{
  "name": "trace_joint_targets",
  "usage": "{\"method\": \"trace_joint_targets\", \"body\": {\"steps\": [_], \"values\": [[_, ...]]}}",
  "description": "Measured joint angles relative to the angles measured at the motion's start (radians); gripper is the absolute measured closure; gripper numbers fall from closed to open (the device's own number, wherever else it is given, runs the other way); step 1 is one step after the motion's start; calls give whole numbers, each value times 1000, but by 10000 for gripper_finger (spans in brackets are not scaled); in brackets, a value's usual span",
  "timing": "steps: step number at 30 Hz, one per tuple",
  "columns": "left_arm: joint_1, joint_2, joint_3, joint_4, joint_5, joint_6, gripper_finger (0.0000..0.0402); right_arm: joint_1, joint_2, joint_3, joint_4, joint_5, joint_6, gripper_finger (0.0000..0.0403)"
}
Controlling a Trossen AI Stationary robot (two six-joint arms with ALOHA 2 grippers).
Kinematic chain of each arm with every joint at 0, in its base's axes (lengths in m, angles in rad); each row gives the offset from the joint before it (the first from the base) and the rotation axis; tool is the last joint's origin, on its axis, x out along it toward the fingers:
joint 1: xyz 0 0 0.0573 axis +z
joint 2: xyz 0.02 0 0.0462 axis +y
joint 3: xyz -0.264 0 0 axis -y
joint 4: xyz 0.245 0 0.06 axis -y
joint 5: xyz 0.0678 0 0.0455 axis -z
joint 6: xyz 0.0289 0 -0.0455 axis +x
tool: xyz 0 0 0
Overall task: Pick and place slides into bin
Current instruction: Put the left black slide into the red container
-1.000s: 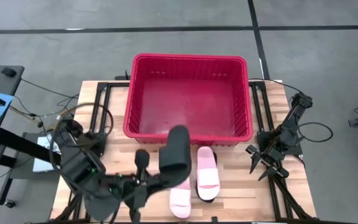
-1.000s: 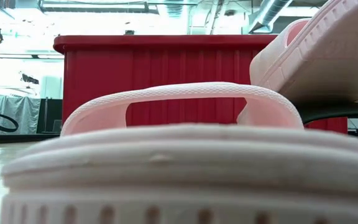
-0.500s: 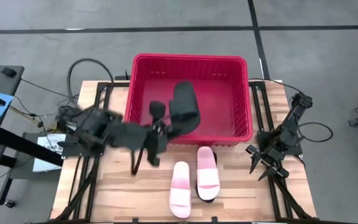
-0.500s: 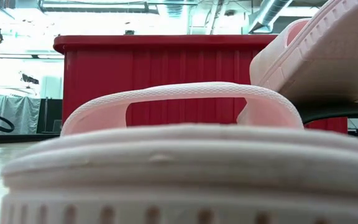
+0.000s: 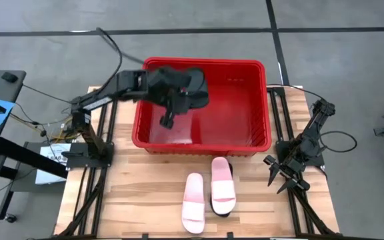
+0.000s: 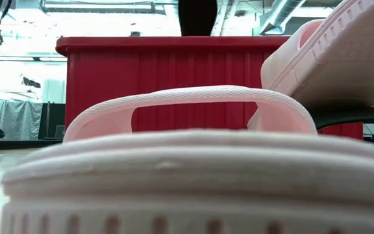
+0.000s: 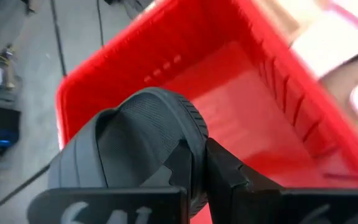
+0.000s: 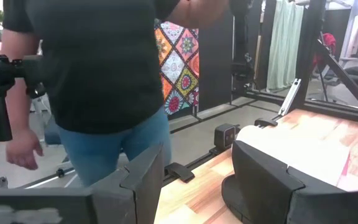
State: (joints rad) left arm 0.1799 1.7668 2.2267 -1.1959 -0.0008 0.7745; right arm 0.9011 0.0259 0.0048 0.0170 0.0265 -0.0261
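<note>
One ribbed-soled black slide (image 7: 138, 140) hangs pinched in the left gripper (image 5: 179, 100) above the slatted red plastic bin (image 5: 262, 137), two pink slides (image 5: 193, 203) lie on the wooden table (image 5: 132, 193), right gripper (image 5: 280, 175) partly open.

In the low view, a pink slide (image 6: 174, 175) pressed against the lens hid the lower part of the red bin (image 6: 174, 65); a second pink slide (image 6: 343, 52) was cut off by the picture's edge. Above the bin's rim, only a dark stub (image 6: 197, 16) showed. In the high view, a black slide (image 5: 220, 208) lay mostly hidden beneath the pink slide (image 5: 223, 181) just beside the bin. The left end effector (image 5: 179, 100) was blurred over the bin. A person (image 8: 98, 74) beyond the counter was cropped at the shoulders.
</note>
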Motion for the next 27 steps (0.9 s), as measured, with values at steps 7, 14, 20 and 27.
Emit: {"method": "trace_joint_targets", "body": {"steps": [7,14,20,27], "values": [[155,-11,-180,27,233,55,395,0,0,0,0,0,0,219],[203,-136,-570,387,266,84,395,0,0,0,0,0,0,219],[226,-260,-851,743,269,47,395,0,0,0,0,0,0,219],[242,-278,-1029,832,261,158,395,0,0,0,0,0,0,219]]}}
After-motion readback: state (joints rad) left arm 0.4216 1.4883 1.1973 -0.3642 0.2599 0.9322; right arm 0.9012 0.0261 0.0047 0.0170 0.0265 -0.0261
